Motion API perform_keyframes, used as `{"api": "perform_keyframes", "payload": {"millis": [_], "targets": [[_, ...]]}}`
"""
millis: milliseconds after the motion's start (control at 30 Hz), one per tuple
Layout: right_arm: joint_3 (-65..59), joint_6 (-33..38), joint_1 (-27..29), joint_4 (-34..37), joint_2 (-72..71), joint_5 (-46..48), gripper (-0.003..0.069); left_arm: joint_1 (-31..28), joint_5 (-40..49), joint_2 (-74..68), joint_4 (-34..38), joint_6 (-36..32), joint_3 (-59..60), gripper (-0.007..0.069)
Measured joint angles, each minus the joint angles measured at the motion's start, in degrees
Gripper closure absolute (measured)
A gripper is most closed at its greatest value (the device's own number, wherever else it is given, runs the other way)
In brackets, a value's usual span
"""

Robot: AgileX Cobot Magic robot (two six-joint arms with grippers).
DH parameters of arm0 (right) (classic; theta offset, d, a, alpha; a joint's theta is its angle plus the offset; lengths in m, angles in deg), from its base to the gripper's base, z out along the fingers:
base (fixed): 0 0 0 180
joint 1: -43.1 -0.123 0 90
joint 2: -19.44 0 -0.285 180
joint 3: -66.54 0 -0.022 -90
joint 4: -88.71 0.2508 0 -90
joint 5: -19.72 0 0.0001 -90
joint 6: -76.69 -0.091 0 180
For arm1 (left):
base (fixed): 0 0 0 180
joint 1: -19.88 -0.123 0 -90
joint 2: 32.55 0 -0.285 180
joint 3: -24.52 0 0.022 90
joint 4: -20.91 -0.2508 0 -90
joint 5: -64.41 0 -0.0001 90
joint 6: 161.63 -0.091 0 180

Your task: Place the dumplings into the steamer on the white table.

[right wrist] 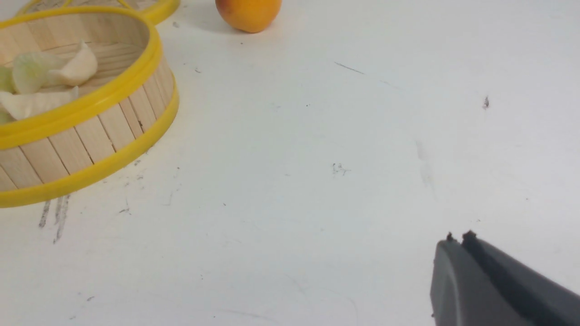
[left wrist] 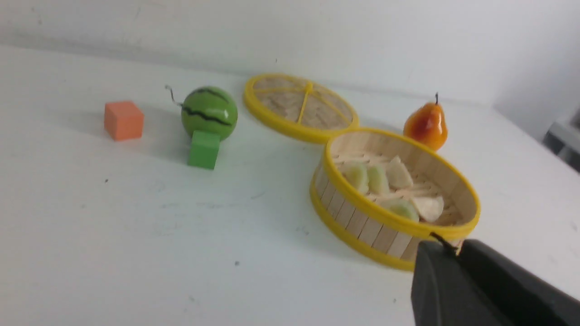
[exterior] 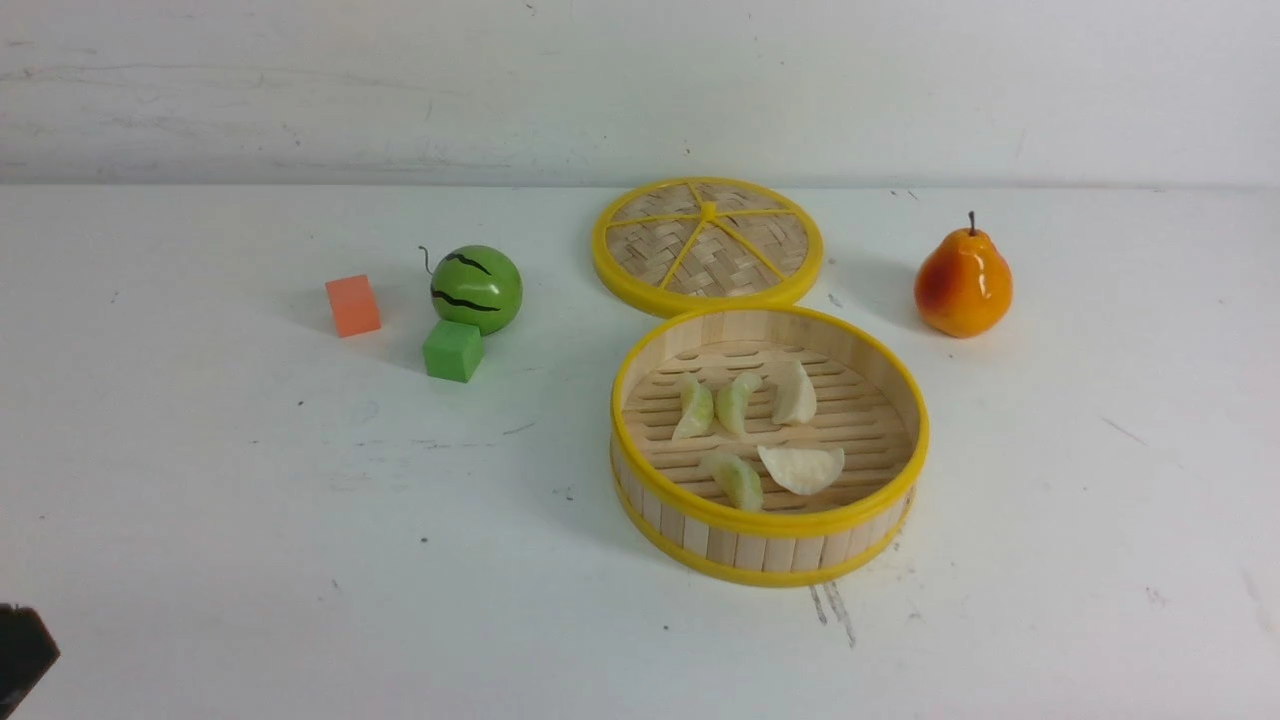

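We see the white table (exterior: 250, 520) from the front, looking forward and down; both wrist views sit lower and nearer, sharing the steamer (exterior: 770, 555) (left wrist: 358, 224) (right wrist: 81, 149)

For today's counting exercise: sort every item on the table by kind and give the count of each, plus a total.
Dumplings: 5
Steamer: 1
Lid: 1
Blocks: 2
Toy watermelon: 1
Pear: 1
Total: 11
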Motion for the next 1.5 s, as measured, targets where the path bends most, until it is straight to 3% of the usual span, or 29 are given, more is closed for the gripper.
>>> {"api": "perform_keyframes", "payload": {"millis": [67,233,500,633,800,933,1200,1500], "targets": [[0.00,0.00,0.00,0.00,0.00,0.00,0.0656,-3.49,-6.39,0.00,3.16,-2.28,2.85,0.0638],[0.00,0.00,0.00,0.00,0.00,0.00,0.0652,-12.42,-17.35,0.00,6.57,-8.84,9.52,0.0638],[0.00,-0.17,0.00,-0.05,0.00,0.00,0.0643,-25.36,-18.47,3.19,6.89,-11.16,17.11,0.0638],[0.00,-0.17,0.00,0.01,0.00,0.00,0.0638,-26.58,-16.83,6.33,6.95,-11.36,18.67,0.0638],[0.00,-0.17,0.00,-0.05,0.00,0.00,0.0634,-26.64,-7.76,8.00,8.69,-12.58,18.90,0.0638],[0.00,-0.17,0.00,-0.05,0.00,0.00,0.0627,-26.64,0.89,8.00,9.44,-18.67,19.00,0.0638],[0.00,-0.17,0.00,-0.05,0.00,0.00,0.0625,-26.87,2.24,8.00,9.50,-19.34,19.07,0.0638],[0.00,-0.17,0.00,-0.05,0.00,0.00,0.0614,-31.82,2.42,8.00,9.51,-18.85,19.07,0.0638]]}}
